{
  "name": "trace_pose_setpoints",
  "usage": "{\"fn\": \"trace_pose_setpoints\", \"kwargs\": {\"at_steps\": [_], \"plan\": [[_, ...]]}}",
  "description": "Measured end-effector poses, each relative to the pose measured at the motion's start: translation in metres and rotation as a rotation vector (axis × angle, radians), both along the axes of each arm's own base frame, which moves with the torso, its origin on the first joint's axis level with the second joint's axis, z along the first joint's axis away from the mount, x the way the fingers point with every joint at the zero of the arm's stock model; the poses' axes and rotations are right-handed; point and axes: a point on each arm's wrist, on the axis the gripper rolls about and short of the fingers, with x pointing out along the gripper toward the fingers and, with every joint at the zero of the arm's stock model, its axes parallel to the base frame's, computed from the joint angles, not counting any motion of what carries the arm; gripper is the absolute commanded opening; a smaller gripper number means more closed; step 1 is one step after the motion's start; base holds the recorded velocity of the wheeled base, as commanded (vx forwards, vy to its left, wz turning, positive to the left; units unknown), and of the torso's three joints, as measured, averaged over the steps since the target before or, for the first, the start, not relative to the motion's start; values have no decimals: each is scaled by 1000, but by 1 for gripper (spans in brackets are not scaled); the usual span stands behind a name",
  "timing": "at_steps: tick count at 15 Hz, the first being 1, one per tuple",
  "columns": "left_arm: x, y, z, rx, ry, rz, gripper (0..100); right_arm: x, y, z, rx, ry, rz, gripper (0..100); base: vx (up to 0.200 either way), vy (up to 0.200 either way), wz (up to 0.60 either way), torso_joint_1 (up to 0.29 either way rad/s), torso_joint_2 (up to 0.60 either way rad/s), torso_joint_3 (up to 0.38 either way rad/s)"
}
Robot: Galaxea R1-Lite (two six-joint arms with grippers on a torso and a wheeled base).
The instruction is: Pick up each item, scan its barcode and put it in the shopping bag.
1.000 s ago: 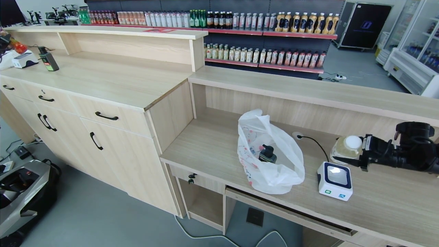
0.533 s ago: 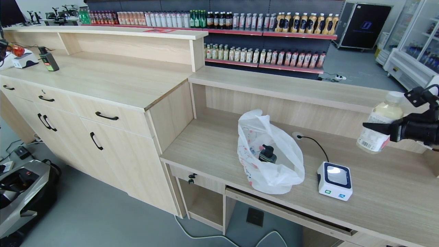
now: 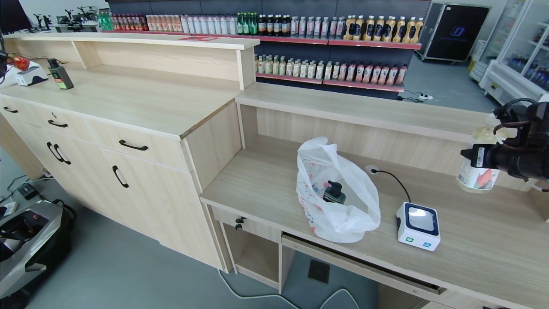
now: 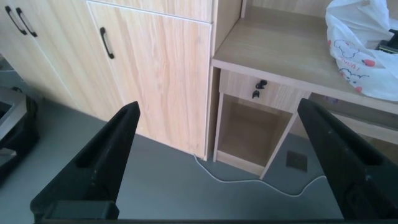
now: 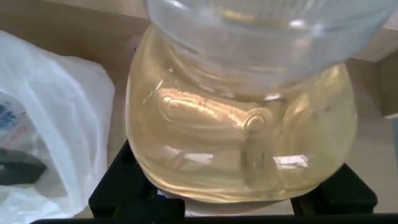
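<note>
Head view shows the right gripper (image 3: 474, 158) clamped on the bottle (image 3: 477, 178), upright above the counter (image 3: 493, 240) off to the right of the scanner (image 3: 418, 225); I'd bring it straight to the shopping bag (image 3: 343, 206), while the left gripper (image 4: 214, 168) hangs with jaws apart.

A clear bottle (image 5: 242, 130) of pale yellow liquid, seen close, is clamped in the black right gripper (image 5: 230, 208). A white shopping bag (image 5: 50, 124) lies nearby on the wooden counter (image 5: 62, 18).

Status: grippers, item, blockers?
Left gripper open, empty. Right gripper shut on drink bottle, upright, right of scanner. Nothing between them; shopping bag left of scanner.
</note>
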Motion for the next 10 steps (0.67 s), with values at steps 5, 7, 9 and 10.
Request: {"fn": "trace_pose_setpoints", "kwargs": {"at_steps": [5, 7, 9, 10], "plan": [[0, 0, 0, 0, 0, 0, 100, 8, 30, -11, -31, 35, 113, 0, 0, 0, 240, 1, 1, 1], [0, 0, 0, 0, 0, 0, 100, 13, 35, -18, -63, 50, 187, 0, 0, 0, 600, 2, 0, 5], [0, 0, 0, 0, 0, -1, 100, 22, 37, -23, -82, 12, 221, 0, 0, 0, 300, -1, 1, 4], [0, 0, 0, 0, 0, 0, 100, 28, 39, -26, -79, -27, 258, 0, 0, 0, 0, 0, 0, 0]]}}
